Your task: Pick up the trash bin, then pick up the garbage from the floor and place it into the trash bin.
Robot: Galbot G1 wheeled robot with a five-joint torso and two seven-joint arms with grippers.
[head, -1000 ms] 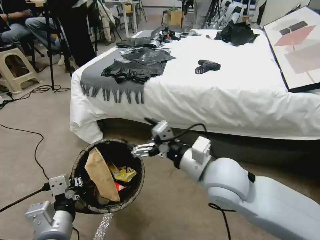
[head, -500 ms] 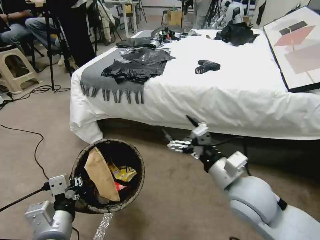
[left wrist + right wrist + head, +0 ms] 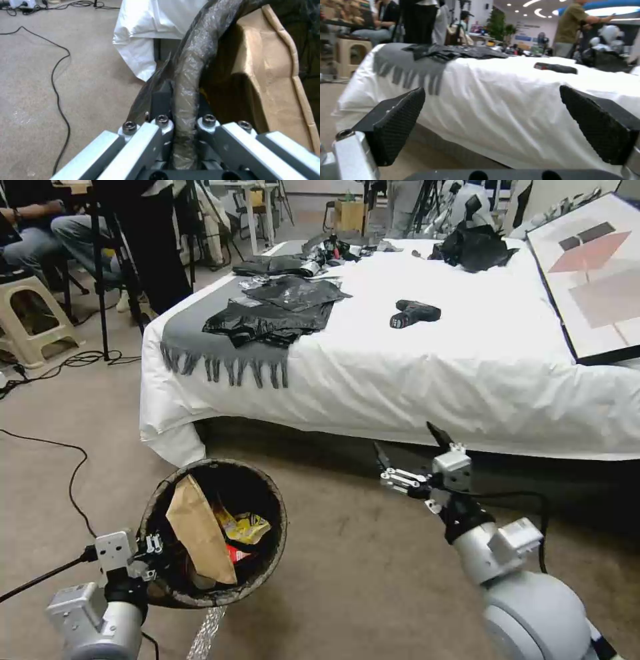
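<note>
1. The left gripper (image 3: pixel 180 125) is low on the robot's left side. Its fingers are squeezed tight on the rim of the small round bin with the dark plastic bag liner (image 3: pixel 273 497). In the left wrist view, the bag-covered rim (image 3: pixel 190 82) runs right between the two fingers.

2. The bin is held up off the tan carpet floor (image 3: pixel 347 580), and it tips so its mouth faces the camera on the robot's head.

3. Inside the bin there is a flat brown paper bag (image 3: pixel 200 533) leaning on the left side. Beside it sits a crumpled yellow snack wrapper (image 3: pixel 245 527). A small red piece (image 3: pixel 235 555) peeks out under the yellow one.

4. The right gripper (image 3: pixel 407 453) is up in the air on the robot's right, near the side of the bed and well apart from the bin. Its two black fingers (image 3: pixel 398 120) are spread wide with nothing between them.

5. The big bed with the white sheet (image 3: pixel 427 380) stands behind both arms. On the bed lie crinkly black plastic bags (image 3: pixel 273 310), a grey fringed cloth (image 3: pixel 193 337) and a small black and red power drill (image 3: pixel 413 313).

6. A thin black cable (image 3: pixel 73 473) curls over the floor to the left of the bin.
</note>
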